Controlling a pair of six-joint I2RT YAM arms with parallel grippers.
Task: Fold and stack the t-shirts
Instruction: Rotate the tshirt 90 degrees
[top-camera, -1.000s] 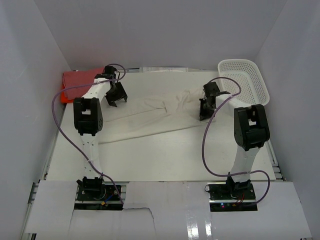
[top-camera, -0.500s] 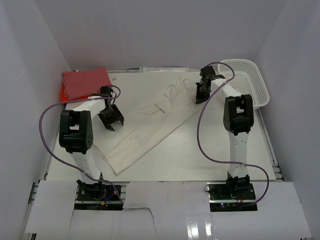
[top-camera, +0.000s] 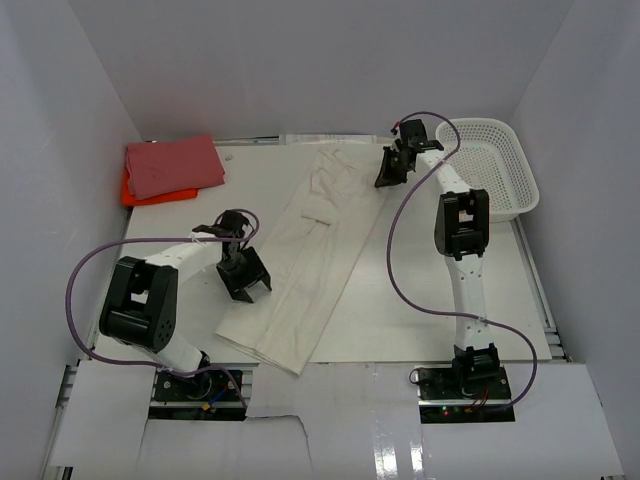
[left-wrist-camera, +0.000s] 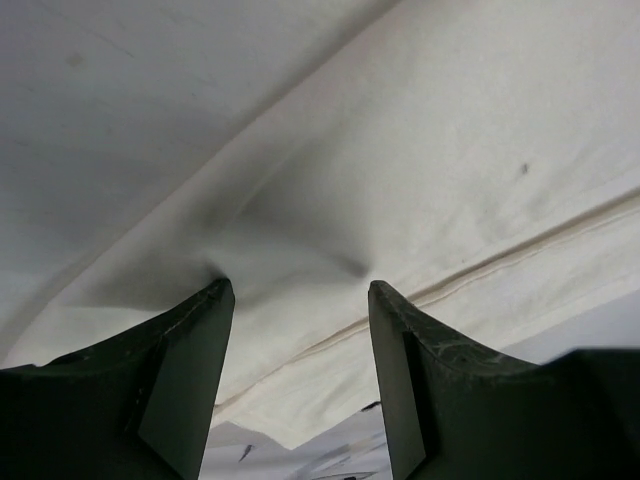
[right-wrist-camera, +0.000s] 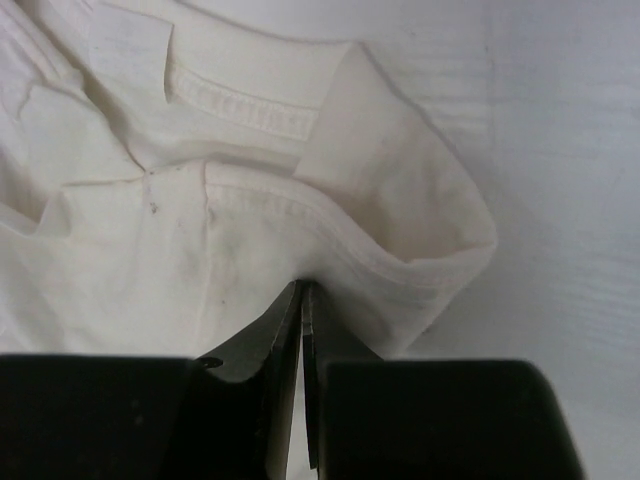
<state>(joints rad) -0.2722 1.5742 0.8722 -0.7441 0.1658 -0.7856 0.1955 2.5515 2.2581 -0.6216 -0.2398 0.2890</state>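
The cream t-shirt (top-camera: 318, 245) lies as a long folded strip running from the far middle of the table to the near edge. My left gripper (top-camera: 247, 282) stands open at the strip's left edge; in the left wrist view its fingertips (left-wrist-camera: 213, 300) press into the cream cloth (left-wrist-camera: 450, 150), which puckers around them. At the far end, my right gripper (top-camera: 386, 176) is shut on the shirt's hem (right-wrist-camera: 400, 270), jaws pinched together (right-wrist-camera: 302, 292). The folded pink-red t-shirt (top-camera: 175, 162) rests on the orange t-shirt (top-camera: 138, 192) at the far left.
A white mesh basket (top-camera: 500, 190) sits at the far right beside the right arm. White walls close in the table on three sides. Purple cables loop from both arms over the table (top-camera: 430, 300).
The right gripper has pulled its end of the cream shirt to the far side while the left gripper moved toward the near edge. The shirt has swung from lying crosswise to lengthwise.
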